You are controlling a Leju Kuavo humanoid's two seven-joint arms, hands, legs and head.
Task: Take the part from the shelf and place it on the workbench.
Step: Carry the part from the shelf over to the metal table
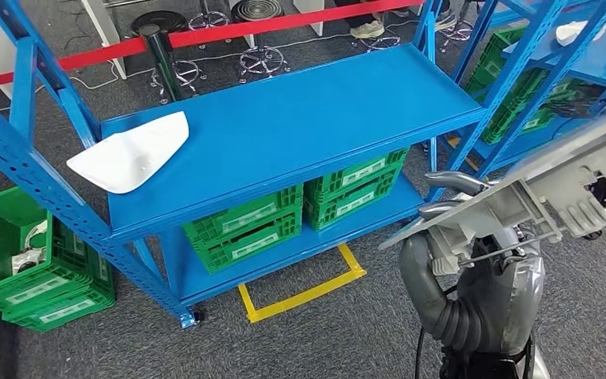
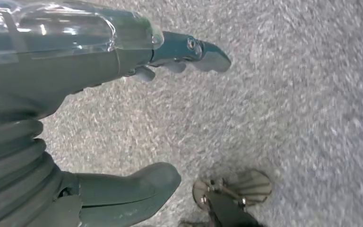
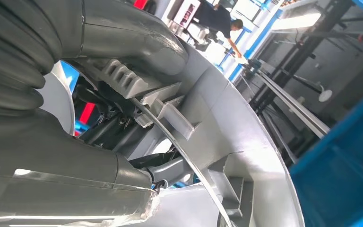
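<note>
My right hand holds a large grey ribbed plastic part at the right of the head view, its inner side with ribs and clips facing me. In the right wrist view the thumb and fingers clamp the part at its edge. A second part, white and smooth, lies on the left end of the blue shelf's top board. My left hand hangs over grey carpet with its fingers apart and nothing in it.
Green crates fill the lower shelf board, and another green crate stands on the floor at the left. A second blue rack with green crates stands at the right. Yellow tape marks the carpet. A red barrier bar crosses behind.
</note>
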